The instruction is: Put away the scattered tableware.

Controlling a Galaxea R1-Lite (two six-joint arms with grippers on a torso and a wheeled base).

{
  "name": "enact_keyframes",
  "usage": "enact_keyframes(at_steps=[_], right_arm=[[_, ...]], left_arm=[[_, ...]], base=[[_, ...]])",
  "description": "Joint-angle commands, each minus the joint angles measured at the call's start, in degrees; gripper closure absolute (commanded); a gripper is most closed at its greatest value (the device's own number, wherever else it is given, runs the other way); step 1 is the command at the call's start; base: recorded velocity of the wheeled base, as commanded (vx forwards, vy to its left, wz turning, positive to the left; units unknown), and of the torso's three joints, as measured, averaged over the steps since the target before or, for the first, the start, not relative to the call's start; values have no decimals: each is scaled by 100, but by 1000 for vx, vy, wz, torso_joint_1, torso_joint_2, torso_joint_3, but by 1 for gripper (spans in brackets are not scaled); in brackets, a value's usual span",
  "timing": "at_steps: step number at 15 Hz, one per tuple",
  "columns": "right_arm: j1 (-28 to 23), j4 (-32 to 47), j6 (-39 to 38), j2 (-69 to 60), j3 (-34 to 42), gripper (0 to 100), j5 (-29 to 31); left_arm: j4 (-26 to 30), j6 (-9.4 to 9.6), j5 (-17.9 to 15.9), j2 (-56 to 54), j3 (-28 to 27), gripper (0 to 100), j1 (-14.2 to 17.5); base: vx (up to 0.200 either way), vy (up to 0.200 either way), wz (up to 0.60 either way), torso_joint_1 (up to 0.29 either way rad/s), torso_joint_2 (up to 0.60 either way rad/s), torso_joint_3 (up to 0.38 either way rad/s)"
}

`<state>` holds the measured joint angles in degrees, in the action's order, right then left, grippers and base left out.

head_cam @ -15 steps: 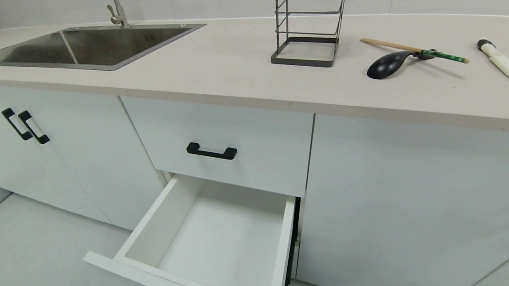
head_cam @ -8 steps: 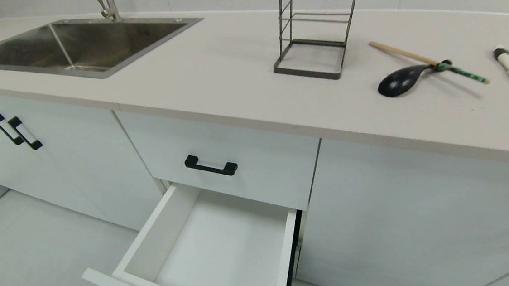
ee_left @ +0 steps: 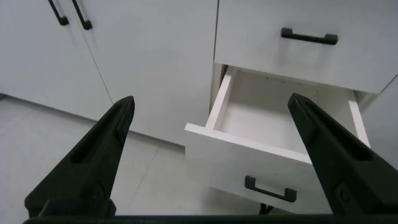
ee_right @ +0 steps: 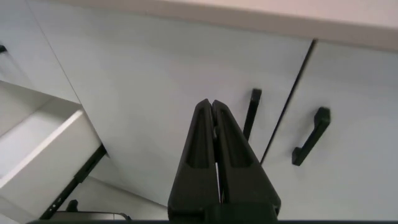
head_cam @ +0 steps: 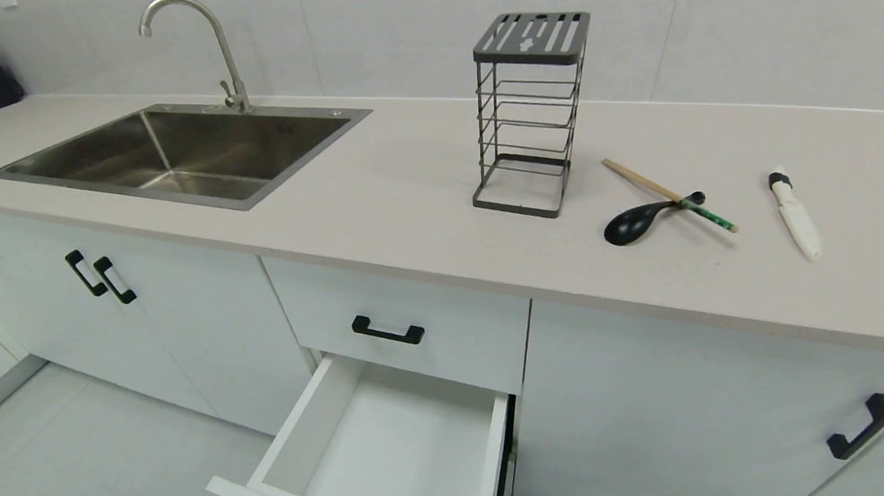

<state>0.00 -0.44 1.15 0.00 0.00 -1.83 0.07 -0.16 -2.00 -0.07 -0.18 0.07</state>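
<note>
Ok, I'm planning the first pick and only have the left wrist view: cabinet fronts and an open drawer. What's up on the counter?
Observer: A black plastic spoon lies on the pale counter, with a green-tipped wooden chopstick crossing its handle.
Operator: Anything else loose?
Observer: A white utensil with a black band, apart from those two, further toward the robot's right.
Operator: Is the right arm ready to grab?
Observer: No, the right arm's fingers are shut, low in front of the white cabinet doors.
</note>
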Motion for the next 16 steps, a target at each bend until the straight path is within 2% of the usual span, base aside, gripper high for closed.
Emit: enact_keyframes(at_steps=[1,5,13,16], right_arm=[[0,0,0,0,0,100,-2],[0,0,0,0,0,100,-2],[0,0,0,0,0,100,-2],[9,0,8,0,0,100,-11]], left_arm=[[1,-2,-2,7,1,0,1],[1,-2,7,7,1,0,1],[1,-2,-2,7,1,0,1],[1,-2,-2,7,1,0,1]], base=[[0,0,0,119,-505,-207],[0,0,0,375,-486,-232],[0,0,0,287,-524,-250],[0,0,0,113,-198,-97]])
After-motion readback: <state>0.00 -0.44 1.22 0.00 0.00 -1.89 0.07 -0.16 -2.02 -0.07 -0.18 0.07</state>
